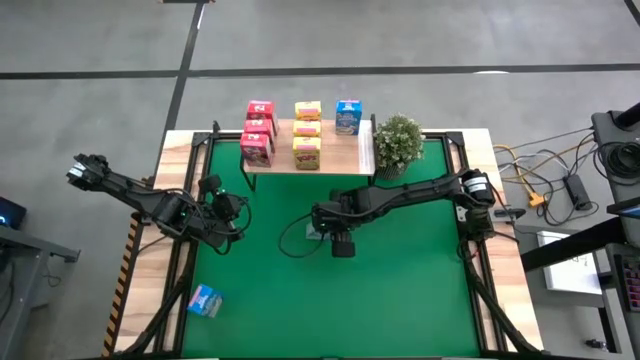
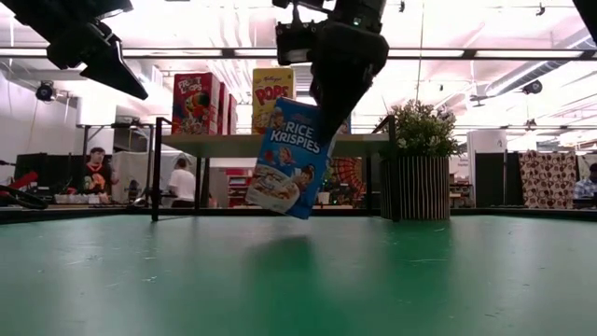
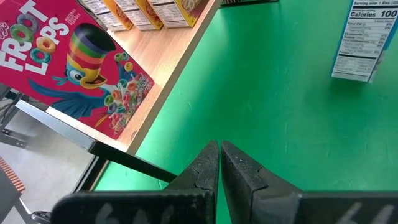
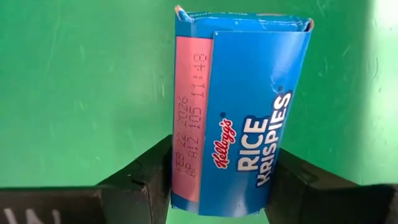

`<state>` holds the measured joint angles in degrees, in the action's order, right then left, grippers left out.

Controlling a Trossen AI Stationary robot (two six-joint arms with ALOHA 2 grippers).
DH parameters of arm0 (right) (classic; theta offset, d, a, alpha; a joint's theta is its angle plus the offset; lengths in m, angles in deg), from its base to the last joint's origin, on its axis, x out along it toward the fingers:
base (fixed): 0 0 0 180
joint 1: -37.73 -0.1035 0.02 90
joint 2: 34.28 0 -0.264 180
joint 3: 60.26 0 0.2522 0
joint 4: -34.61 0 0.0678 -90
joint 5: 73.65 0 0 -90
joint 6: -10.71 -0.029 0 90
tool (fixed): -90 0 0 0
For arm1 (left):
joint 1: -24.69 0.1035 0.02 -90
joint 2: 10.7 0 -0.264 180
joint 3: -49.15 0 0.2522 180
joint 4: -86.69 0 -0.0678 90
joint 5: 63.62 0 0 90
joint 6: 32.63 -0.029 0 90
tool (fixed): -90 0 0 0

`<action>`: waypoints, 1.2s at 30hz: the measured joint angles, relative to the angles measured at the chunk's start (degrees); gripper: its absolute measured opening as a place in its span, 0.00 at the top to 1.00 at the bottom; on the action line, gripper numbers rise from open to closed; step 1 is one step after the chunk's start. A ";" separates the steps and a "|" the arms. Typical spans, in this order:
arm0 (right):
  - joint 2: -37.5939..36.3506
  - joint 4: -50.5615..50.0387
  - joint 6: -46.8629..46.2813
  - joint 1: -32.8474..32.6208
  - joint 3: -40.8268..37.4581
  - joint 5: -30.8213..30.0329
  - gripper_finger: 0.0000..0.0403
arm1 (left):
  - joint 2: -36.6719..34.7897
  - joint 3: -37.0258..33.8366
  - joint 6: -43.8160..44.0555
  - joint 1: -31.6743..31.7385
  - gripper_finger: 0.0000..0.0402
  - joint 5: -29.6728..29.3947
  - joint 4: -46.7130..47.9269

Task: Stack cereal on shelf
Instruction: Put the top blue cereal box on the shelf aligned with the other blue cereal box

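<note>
Gripping a blue cereal box (image 4: 239,112) from both sides, my right gripper (image 4: 217,180) holds it tilted above the table at frame centre; my left gripper (image 3: 219,163) idles, fingers together.

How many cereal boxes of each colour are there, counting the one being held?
Pink-red boxes: 3
Yellow boxes: 3
Blue boxes: 3, one on the shelf, one on the table, one in the right tool
Total: 9

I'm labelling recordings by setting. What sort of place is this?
Probably a large workshop or lab hall: the green table stands on bare concrete floor, with long ceiling strip lights and people at benches behind.
</note>
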<state>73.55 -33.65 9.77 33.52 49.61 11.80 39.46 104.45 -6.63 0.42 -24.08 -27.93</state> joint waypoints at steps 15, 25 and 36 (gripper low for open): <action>0.02 0.13 -2.49 -0.03 0.00 -2.99 0.46 | 0.00 0.00 -0.02 0.00 1.00 -0.02 0.02; -1.31 -0.29 -4.34 0.11 -0.07 -2.99 0.34 | 0.00 0.00 -0.02 0.00 1.00 -0.02 0.02; -4.64 6.97 -15.08 0.23 -0.04 -4.63 0.34 | 0.02 0.00 -0.46 -0.01 1.00 -0.02 0.02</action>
<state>68.91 -26.68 -5.30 33.76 49.57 7.16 39.48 104.45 -7.09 0.41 -24.10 -27.91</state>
